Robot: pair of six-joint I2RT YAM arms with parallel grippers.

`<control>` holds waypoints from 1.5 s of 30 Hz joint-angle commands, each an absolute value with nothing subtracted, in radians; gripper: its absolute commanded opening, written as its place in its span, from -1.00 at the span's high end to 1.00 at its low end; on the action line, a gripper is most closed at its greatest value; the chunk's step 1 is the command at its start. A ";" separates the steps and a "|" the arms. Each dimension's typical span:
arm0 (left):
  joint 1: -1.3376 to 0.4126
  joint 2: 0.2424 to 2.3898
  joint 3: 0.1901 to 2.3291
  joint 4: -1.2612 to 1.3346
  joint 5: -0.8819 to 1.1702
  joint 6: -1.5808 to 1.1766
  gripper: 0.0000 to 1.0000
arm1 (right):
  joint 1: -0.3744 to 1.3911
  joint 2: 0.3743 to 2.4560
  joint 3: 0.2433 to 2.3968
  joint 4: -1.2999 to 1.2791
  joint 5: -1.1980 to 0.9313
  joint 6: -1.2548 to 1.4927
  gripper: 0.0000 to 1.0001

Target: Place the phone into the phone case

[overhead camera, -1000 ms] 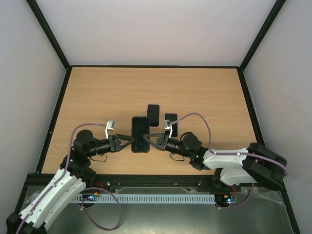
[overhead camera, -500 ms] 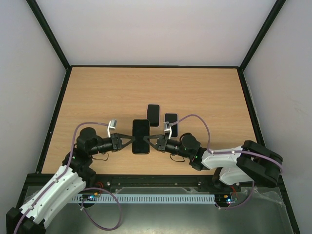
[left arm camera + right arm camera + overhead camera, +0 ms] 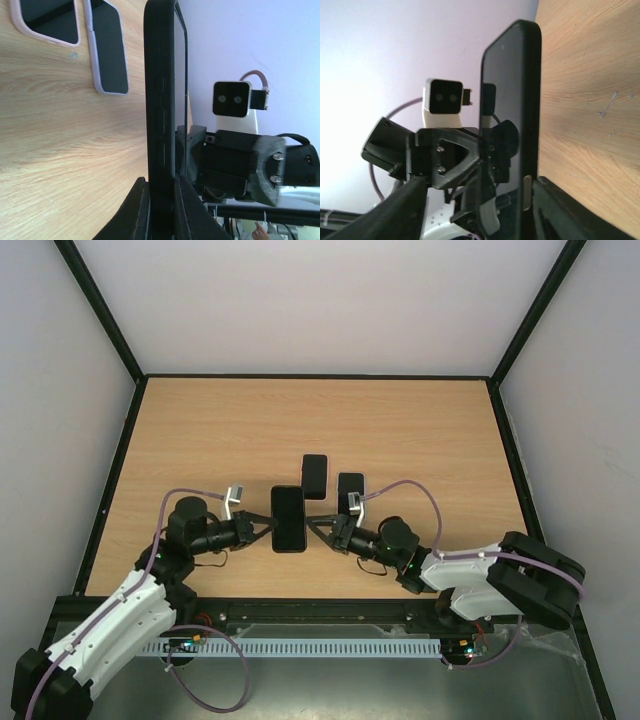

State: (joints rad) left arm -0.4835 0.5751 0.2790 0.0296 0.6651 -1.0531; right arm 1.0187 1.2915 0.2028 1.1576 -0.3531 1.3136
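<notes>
Phone (image 3: 288, 518): lies screen-up between the two arms, near the front of the worktop (image 3: 420, 430), long axis running away from the arm bases. The left wrist view shows it edge-on with a thick black phone case (image 3: 160, 100) wrapped round its side, side buttons visible, and the glass just proud of the rim.

Left end effector (image 3: 267, 529): closed tight on the phone's left edge, one finger (image 3: 139, 212) on the back and one on the screen side. So that edge is off the worktop; cannot tell whether the rest of the phone touches the wood.

Right end effector (image 3: 313, 530): jaws parted about halfway, straddling the phone's right edge. The screen-side finger (image 3: 407, 210) stands well clear of the glass. The back-side finger is close against the case; contact cannot be told. No grip visible.

Beyond the phone, flat on the worktop: a pink-rimmed dark slab (image 3: 50, 22) and a lilac-rimmed dark slab (image 3: 109, 50), near each other but apart, both clear of the phone.
</notes>
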 commanded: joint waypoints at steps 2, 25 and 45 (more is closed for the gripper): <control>-0.476 0.614 0.282 0.088 0.615 -1.023 0.95 | 0.997 1.205 0.181 1.132 -0.301 1.284 -0.36; -0.132 1.326 0.601 0.003 0.550 -0.668 0.95 | 0.997 0.630 0.220 0.354 -0.038 1.063 -0.95; -0.115 1.263 0.588 -0.143 0.352 -0.658 -0.06 | 0.998 0.620 0.365 0.069 0.001 1.025 -0.95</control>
